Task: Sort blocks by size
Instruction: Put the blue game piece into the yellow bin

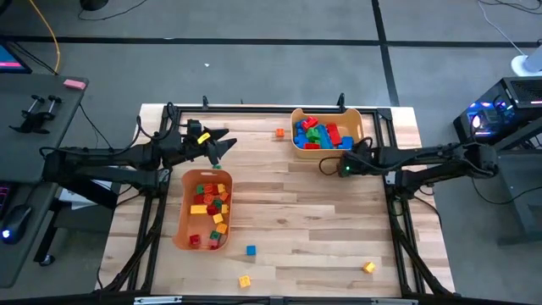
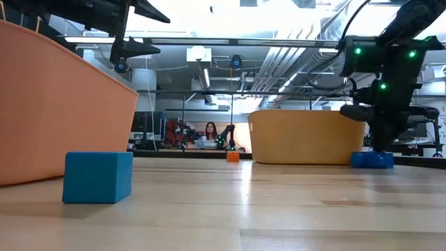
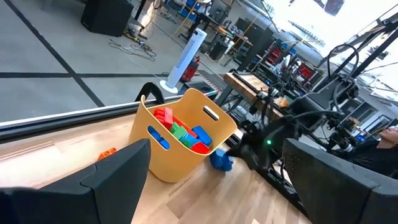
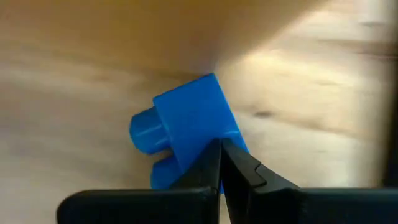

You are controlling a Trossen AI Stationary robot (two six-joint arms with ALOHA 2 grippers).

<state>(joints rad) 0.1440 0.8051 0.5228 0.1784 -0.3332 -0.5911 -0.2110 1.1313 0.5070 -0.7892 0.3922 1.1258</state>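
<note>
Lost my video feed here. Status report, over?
Right gripper shut, down at blue block beside far bin; grip unconfirmed. Left gripper open above near bin. Nothing in the way.

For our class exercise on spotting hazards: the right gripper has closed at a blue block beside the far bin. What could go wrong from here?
1. The right gripper is shut with its fingertips together at the blue block, so the block may slip or drop when lifted.
2. The block lies right beside the far bin; the gripper could nudge that bin.
3. The left gripper hangs open above the near bin, leaving loose blocks unsorted.
</note>
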